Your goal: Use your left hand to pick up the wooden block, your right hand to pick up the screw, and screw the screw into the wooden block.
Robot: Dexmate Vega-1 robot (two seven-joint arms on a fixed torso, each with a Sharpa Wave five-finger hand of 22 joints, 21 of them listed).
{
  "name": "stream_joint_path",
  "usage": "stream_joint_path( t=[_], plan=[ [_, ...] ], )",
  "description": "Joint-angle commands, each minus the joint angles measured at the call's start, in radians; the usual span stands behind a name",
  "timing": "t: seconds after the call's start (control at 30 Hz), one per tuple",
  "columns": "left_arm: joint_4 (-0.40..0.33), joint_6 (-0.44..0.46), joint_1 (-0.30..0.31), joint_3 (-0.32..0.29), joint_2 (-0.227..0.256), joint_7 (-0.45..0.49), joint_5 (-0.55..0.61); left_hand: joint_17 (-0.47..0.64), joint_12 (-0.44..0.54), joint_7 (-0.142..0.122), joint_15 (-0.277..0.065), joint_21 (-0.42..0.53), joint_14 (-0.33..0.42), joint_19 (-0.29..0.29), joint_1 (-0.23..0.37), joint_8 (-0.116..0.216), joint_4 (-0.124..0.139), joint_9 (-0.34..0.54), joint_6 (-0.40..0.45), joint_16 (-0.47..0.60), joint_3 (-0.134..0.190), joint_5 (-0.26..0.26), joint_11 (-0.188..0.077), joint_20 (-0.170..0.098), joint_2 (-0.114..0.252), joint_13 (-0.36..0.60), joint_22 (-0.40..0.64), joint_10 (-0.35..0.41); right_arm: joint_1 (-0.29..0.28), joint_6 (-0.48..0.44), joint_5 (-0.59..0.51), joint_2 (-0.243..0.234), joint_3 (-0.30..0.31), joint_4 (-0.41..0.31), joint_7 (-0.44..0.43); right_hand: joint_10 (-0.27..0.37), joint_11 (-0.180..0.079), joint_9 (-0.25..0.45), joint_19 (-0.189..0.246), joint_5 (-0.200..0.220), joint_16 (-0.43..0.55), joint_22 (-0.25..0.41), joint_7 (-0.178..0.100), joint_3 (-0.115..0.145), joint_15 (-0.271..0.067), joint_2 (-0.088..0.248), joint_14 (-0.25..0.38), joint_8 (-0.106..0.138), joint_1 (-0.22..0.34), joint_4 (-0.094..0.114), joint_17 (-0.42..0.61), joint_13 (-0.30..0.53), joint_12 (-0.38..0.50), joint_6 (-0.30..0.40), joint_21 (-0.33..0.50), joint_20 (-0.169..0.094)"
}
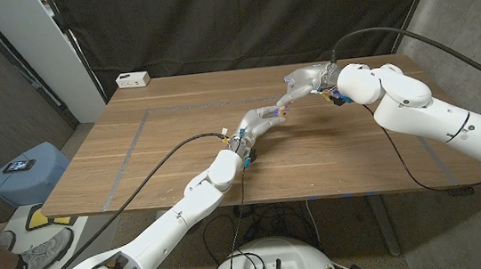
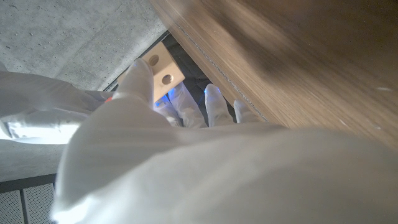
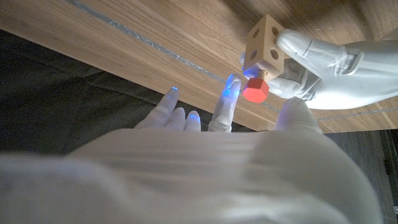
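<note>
Screwing is the step in hand, as I judge it. The left hand (image 3: 323, 59) holds the wooden block (image 3: 264, 45) up above the table (image 1: 179, 150), its fingers closed around the block's far side. The screw (image 3: 255, 89), with a red head, stands in a hole of the block's near face and looks partly in. The right hand (image 1: 307, 81) reaches to the block; a fingertip (image 3: 231, 87) is just beside the red head and the thumb is on the head's other side, the other fingers spread apart — whether it really pinches the screw, I cannot tell. To do it well, the right hand should keep the screw straight with the hole and turn in small steps, pushing lightly. The left hand must grip the block firmly — otherwise it turns together with the screw.
</note>
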Motion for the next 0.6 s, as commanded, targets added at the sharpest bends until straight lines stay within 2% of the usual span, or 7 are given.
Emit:
stream_joint_path(
  t=[0.03, 0.2, 0.4, 0.6],
  plan=[
    [0.016, -0.004, -0.008, 0.002, -0.004, -0.010, -0.007, 0.001, -0.002, 0.004, -0.089, 0.008, 0.001, 0.004, 0.003, 0.005, 0.005, 0.004, 0.004, 0.001, 0.002, 0.007, -0.002, 0.005, 0.006, 0.003, 0.003, 0.006, 0.008, 0.011, 0.004, 0.004, 0.005, 0.017, 0.008, -0.004, 0.010, 0.002, -0.009, 0.010, -0.006, 0.003, 0.008, -0.004, 0.012, 0.008, 0.000, -0.008, -0.002, 0.000, 0.003, 0.006, -0.004, -0.027, -0.003, -0.001],
    [0.021, -0.004, -0.011, 0.001, -0.006, -0.011, -0.009, 0.001, -0.002, 0.004, -0.089, 0.008, 0.002, 0.004, 0.003, 0.005, 0.005, 0.004, 0.004, 0.001, 0.002, 0.007, -0.002, 0.005, 0.006, 0.003, 0.003, 0.005, 0.013, 0.031, 0.023, 0.002, 0.012, 0.026, 0.011, -0.015, 0.012, -0.002, -0.015, 0.015, -0.009, 0.004, 0.014, -0.003, 0.014, 0.014, -0.004, -0.021, 0.006, -0.005, 0.003, 0.007, -0.006, -0.059, -0.004, 0.000],
    [0.027, -0.007, -0.013, 0.002, -0.008, -0.012, -0.011, 0.001, -0.002, 0.004, -0.088, 0.008, 0.002, 0.004, 0.003, 0.005, 0.005, 0.004, 0.004, 0.001, 0.002, 0.007, -0.002, 0.005, 0.006, 0.003, 0.003, 0.004, 0.023, 0.067, 0.072, -0.002, 0.027, 0.043, 0.026, -0.054, 0.018, -0.020, -0.043, 0.024, -0.021, 0.003, 0.018, 0.016, 0.027, 0.040, -0.028, -0.063, 0.052, -0.032, -0.001, 0.009, -0.011, -0.147, -0.009, 0.011],
    [0.029, -0.007, -0.014, 0.002, -0.009, -0.011, -0.011, 0.001, -0.004, 0.005, -0.088, 0.008, 0.001, 0.003, 0.001, 0.004, 0.006, 0.004, 0.002, 0.000, 0.001, 0.007, -0.002, 0.006, 0.005, 0.002, 0.003, 0.001, 0.037, 0.098, 0.102, -0.010, 0.029, 0.058, 0.046, -0.089, 0.019, -0.036, -0.064, 0.016, -0.028, 0.003, 0.018, 0.038, 0.039, 0.061, -0.048, -0.091, 0.096, -0.058, -0.003, 0.010, -0.013, -0.192, -0.010, 0.020]
  ],
)
